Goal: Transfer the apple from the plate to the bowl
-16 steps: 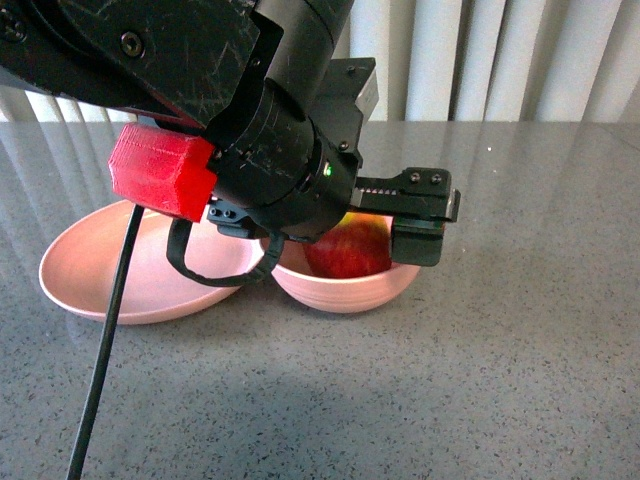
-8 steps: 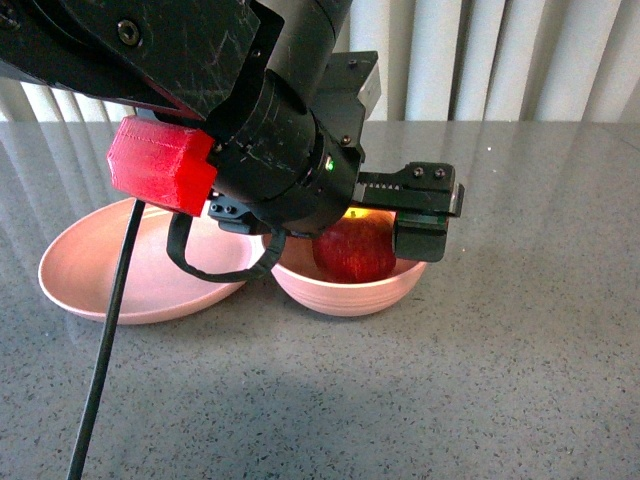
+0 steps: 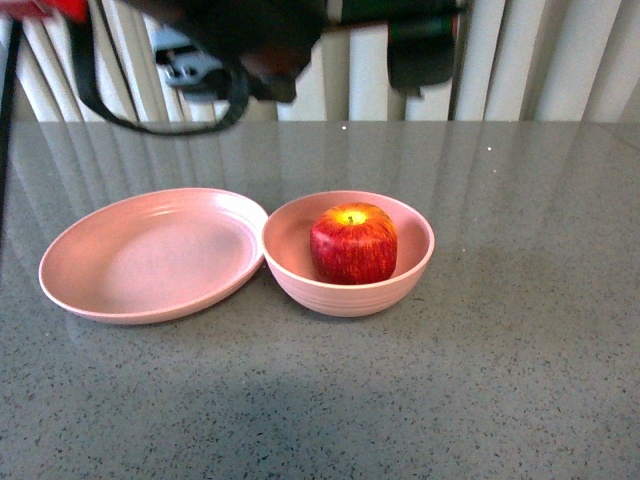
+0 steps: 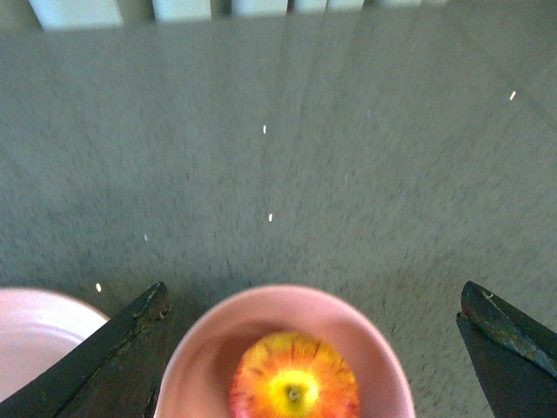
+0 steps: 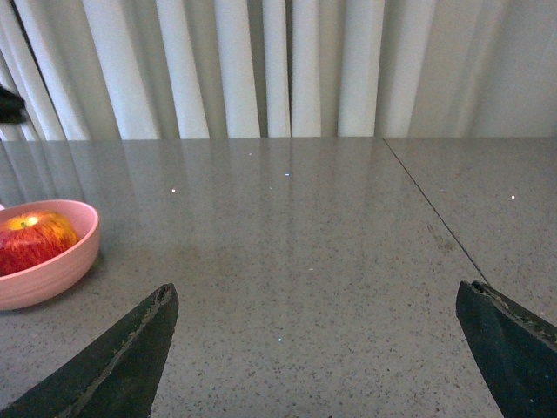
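Your apple (image 3: 353, 243) sits upright inside the bowl (image 3: 348, 290), stem up, its yellow patch facing the ceiling. Nothing touches it. The bowl stands on the grey speckled worktop (image 3: 480, 380) with its rim touching the rim of the plate (image 3: 150, 255), which lies just to its left in the front view and holds nothing.

Your left claw (image 4: 313, 357) hangs above the bowl with its jaws spread wide: in the left wrist view the two dark fingers (image 4: 113, 348) show at either side, one over the gap between plate and bowl, the other out past the far rim, and the apple (image 4: 294, 390) lies between them, well below and untouched. That view is slightly blurred. In the front view you see only the underside of the left arm (image 3: 240, 40) along the top edge, high over the worktop, with a black cable loop (image 3: 150, 110) hanging from it in front of the white curtain (image 3: 560, 60).

Your right claw (image 5: 322, 357) is also open and holds nothing; its fingers frame a bare stretch of worktop. From the right wrist view the bowl (image 5: 43, 266) with the apple (image 5: 30, 239) in it stands well off to one side, apart from that claw.
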